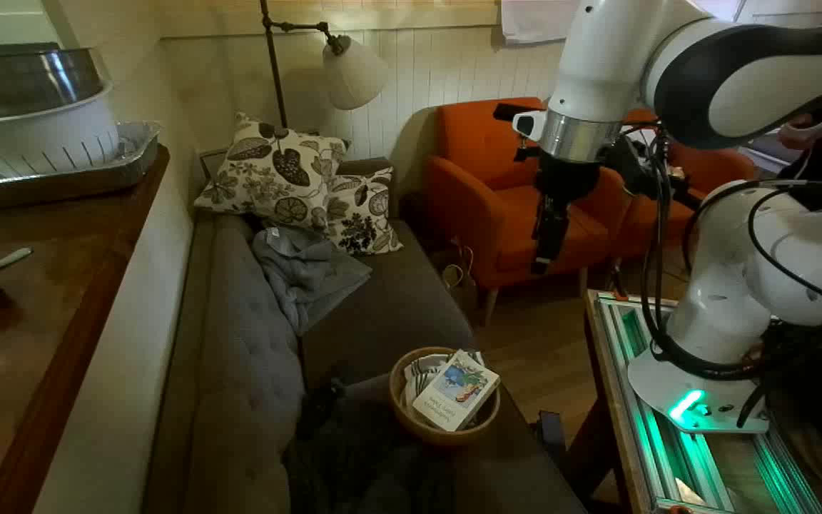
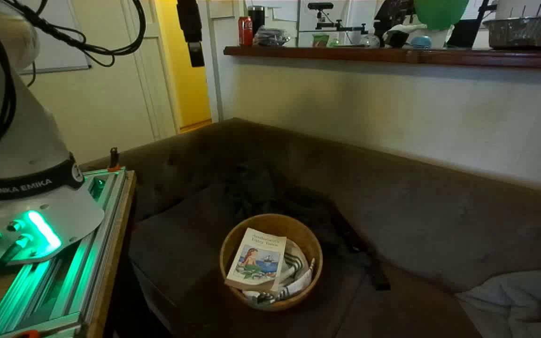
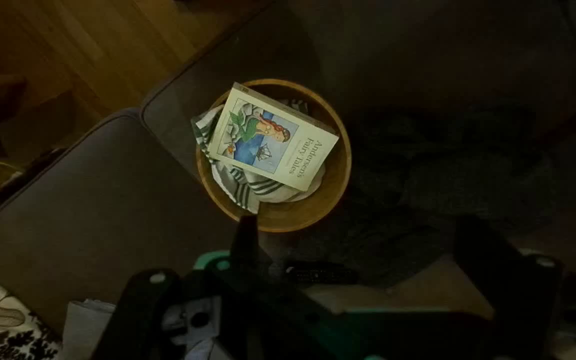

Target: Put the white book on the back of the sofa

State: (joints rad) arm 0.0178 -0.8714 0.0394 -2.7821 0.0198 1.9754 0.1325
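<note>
The white book (image 1: pixel 457 389) has a coloured picture on its cover. It lies tilted on a striped cloth in a round brown basket (image 1: pixel 402 421) on the sofa seat. The book (image 2: pixel 257 260) and basket (image 2: pixel 318 253) also show in an exterior view. The book (image 3: pixel 273 137) is above the middle of the wrist view, inside the basket (image 3: pixel 346 160). The back of the sofa (image 1: pixel 193 343) runs along the wall; its top edge (image 2: pixel 369 155) also shows in an exterior view. My gripper (image 1: pixel 543 264) hangs high, apart from the book. In the wrist view its fingers (image 3: pixel 358 230) are wide open and empty.
A dark blanket (image 2: pixel 256 188) and a black remote (image 3: pixel 320 274) lie beside the basket. Patterned cushions (image 1: pixel 275 168) and a grey cloth (image 1: pixel 311 275) lie at the sofa's far end. An orange armchair (image 1: pixel 482 150), a lamp (image 1: pixel 354 71) and a wooden counter (image 1: pixel 61 285) stand around.
</note>
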